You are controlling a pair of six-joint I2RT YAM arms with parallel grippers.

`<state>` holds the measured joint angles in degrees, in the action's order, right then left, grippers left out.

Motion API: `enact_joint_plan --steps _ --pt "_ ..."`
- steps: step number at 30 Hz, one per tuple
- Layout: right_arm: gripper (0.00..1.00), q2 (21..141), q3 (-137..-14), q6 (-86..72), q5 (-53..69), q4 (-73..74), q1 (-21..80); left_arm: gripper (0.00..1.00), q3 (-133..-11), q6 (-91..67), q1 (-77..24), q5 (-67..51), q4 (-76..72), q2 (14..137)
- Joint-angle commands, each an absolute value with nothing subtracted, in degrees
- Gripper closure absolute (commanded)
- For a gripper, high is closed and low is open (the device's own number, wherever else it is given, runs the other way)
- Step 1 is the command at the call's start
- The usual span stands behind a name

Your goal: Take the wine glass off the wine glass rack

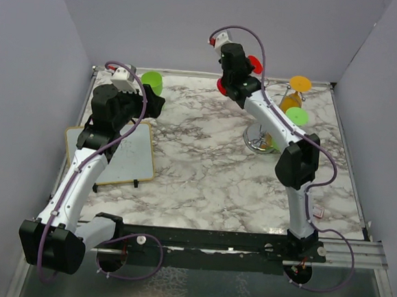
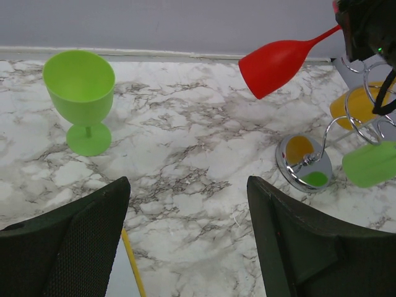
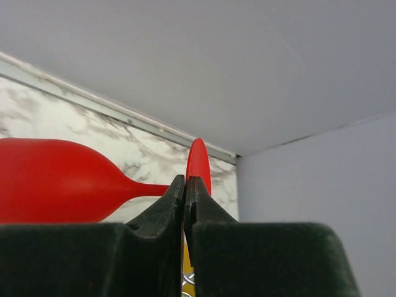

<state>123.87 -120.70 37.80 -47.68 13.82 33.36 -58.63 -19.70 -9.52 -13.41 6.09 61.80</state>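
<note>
A red wine glass [image 1: 221, 88] hangs sideways in the air over the table's back, left of the wine glass rack [image 1: 259, 141]. My right gripper [image 3: 185, 179] is shut on the thin edge of its round foot [image 3: 198, 166]; its bowl [image 3: 55, 180] points left. From the left wrist view the red wine glass [image 2: 275, 63] floats clear of the rack's wire loops [image 2: 362, 117]. An orange glass [image 1: 292, 99] and a light green glass [image 1: 297, 116] hang on the rack. My left gripper [image 2: 189, 185] is open and holds nothing, high over the marble.
A green goblet [image 2: 80, 93] stands upright at the back left, also in the top view [image 1: 152, 81]. A white board with a yellow rim [image 1: 115, 152] lies under the left arm. Grey walls close in the table [image 1: 204, 169] on three sides.
</note>
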Motion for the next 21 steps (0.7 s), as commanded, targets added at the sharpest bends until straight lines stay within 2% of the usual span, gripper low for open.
enact_joint_plan --steps 1,5,10,16,21 --pt "0.99 122.3 -129.6 18.7 -33.3 24.9 33.2 0.21 -58.9 -18.3 -9.5 -10.8 6.6 60.8" --pt "0.99 118.9 -129.1 8.2 -23.7 27.1 33.0 0.21 -59.3 -17.4 -9.0 -8.0 7.6 60.3" --pt "0.99 112.0 -122.6 -6.0 -11.9 26.5 31.0 0.22 -60.1 -15.8 -8.0 -0.9 9.9 59.5" --pt "0.99 102.9 -110.2 -22.9 0.1 22.3 27.3 0.22 -60.8 -16.7 -5.1 7.9 12.5 59.2" --pt "0.99 93.9 -98.0 -34.1 9.3 17.0 26.3 0.19 -59.8 -18.3 -3.7 5.5 11.3 60.2"
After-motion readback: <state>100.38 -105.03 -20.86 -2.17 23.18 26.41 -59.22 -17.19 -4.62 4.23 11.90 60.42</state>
